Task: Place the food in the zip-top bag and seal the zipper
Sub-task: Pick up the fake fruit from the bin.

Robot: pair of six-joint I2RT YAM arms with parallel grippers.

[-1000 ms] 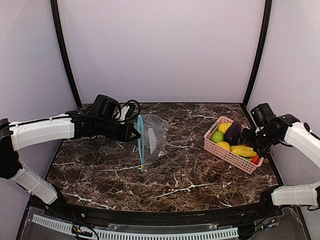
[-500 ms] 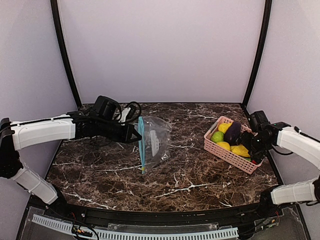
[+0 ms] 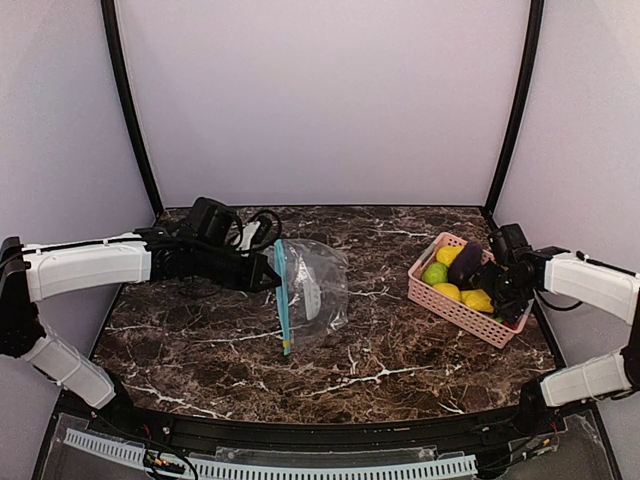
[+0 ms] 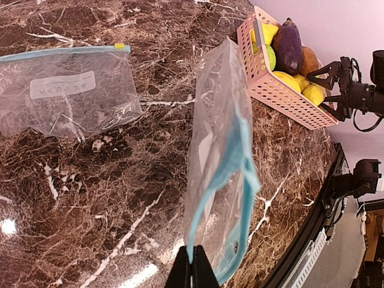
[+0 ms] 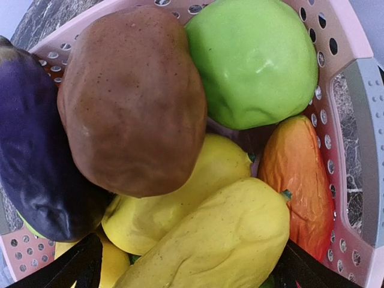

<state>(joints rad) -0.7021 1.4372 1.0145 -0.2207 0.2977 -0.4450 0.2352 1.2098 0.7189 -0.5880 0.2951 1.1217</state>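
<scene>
My left gripper (image 3: pixel 268 270) is shut on the blue zipper rim of a clear zip-top bag (image 3: pixel 312 290) and holds it up with the mouth gaping; the left wrist view shows my gripper (image 4: pixel 192 271) pinching the bag (image 4: pixel 219 162). The food lies in a pink basket (image 3: pixel 432 293): a brown potato (image 5: pixel 132 96), a green apple (image 5: pixel 255 60), a purple eggplant (image 5: pixel 30 156), an orange-red fruit (image 5: pixel 297 180), a lemon (image 5: pixel 180 192) and a long yellow fruit (image 5: pixel 222 240). My right gripper (image 3: pixel 498 290) is open, low over the basket, its fingers (image 5: pixel 87 267) on either side of the long yellow fruit.
A second clear zip-top bag (image 4: pixel 66 96) with a white label lies flat on the marble table (image 3: pixel 380 350). Black cables (image 3: pixel 262 218) sit at the back left. The basket (image 4: pixel 282 96) stands near the right edge.
My right gripper has stayed over the basket, just over the food. My left gripper has moved the bag a little toward the front, and its mouth gapes wider.
</scene>
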